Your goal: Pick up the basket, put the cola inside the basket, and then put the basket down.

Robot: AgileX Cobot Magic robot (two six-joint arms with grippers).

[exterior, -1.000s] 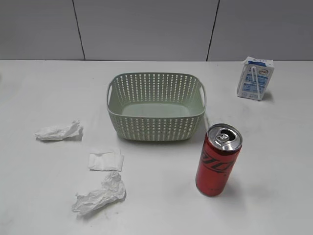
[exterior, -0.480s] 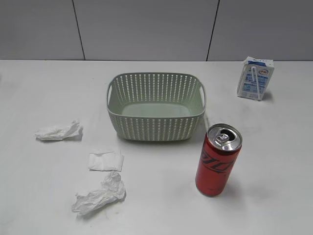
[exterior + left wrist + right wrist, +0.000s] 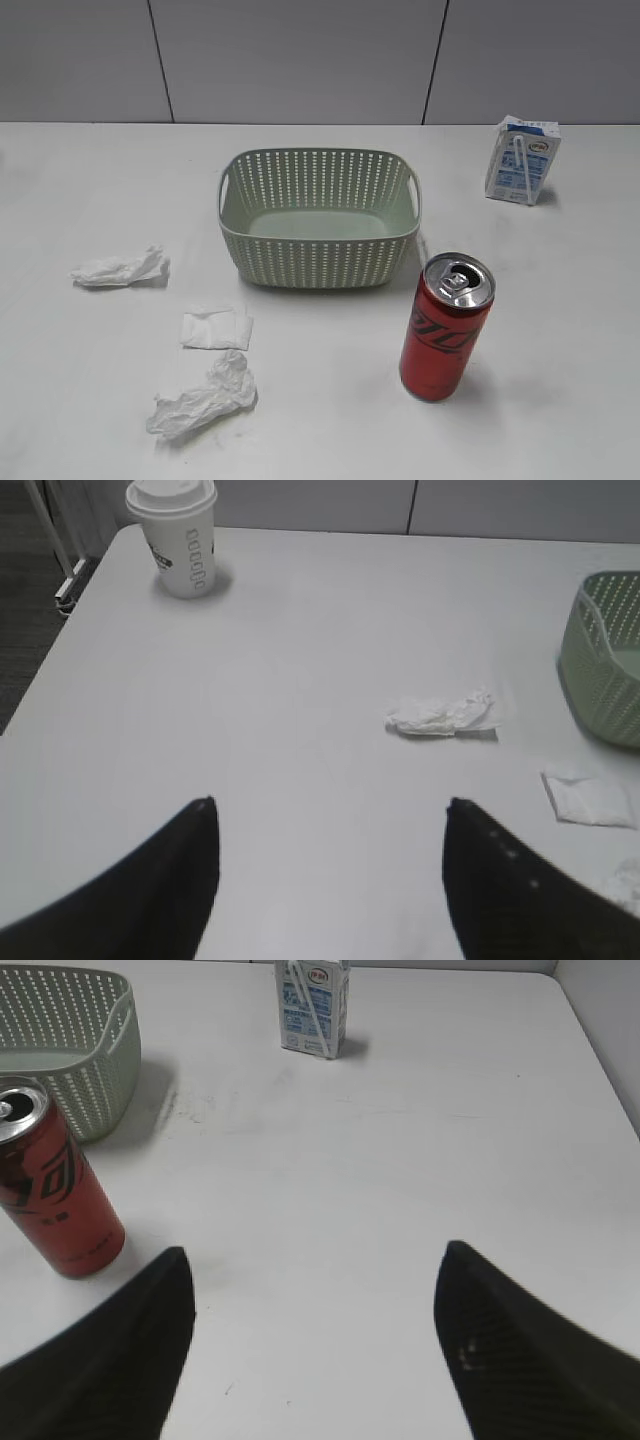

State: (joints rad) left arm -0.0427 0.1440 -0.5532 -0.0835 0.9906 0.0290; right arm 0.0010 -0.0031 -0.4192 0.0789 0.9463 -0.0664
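Exterior view, slotted grey-green basket, upright red cola

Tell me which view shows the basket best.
The exterior view: the basket appears whole, with both handles and its empty inside visible. The left wrist view catches only one end at the right edge; the right wrist view shows one corner beside the cola.

I'm working in what looks like an office or lab test station: a plain white table backed by grey partition panels with dark seams. On it I see everyday props, a lidded paper coffee cup, a blue-and-white drink carton and crumpled tissues. Past the table's left edge, dark carpet-like flooring shows.
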